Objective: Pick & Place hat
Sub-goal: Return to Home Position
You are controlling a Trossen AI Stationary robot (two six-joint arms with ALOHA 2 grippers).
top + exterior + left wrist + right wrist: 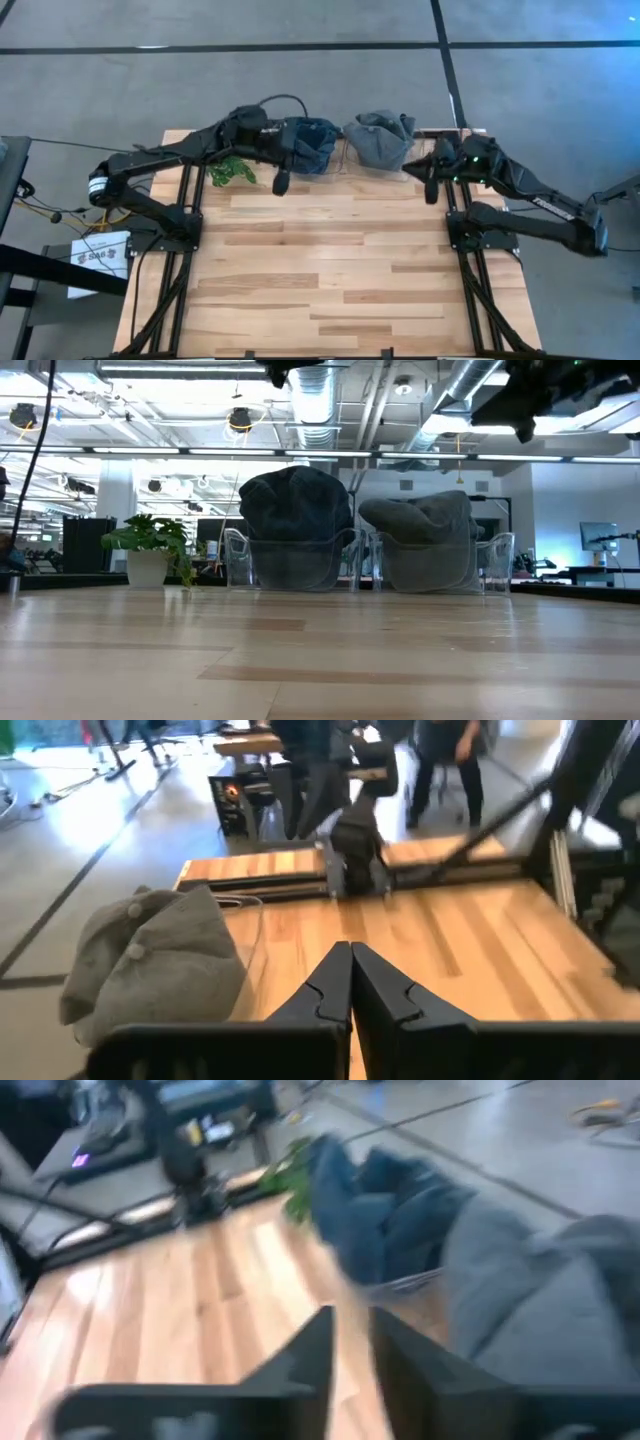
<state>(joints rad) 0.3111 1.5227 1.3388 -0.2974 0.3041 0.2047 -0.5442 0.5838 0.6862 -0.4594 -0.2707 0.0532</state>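
Observation:
Two hats sit on clear stands at the table's far edge: a dark blue one (310, 143) (295, 500) and a grey one (380, 137) (420, 515). My left gripper (281, 183) (350, 972) hangs in the air just near of the blue hat. Its fingers are shut and hold nothing, and its wrist view shows the grey hat (150, 965) beside them. My right gripper (431, 188) (352, 1338) hovers to the right of the grey hat. A narrow gap shows between its fingers, with nothing in it. Both hats (400, 1220) lie ahead of it.
A small potted plant (230, 172) (150, 545) stands left of the blue hat. The clear stands (290, 565) hold the hats above the boards. The wooden table top (330, 270) stretches toward the near edge. People stand in the room beyond (440, 760).

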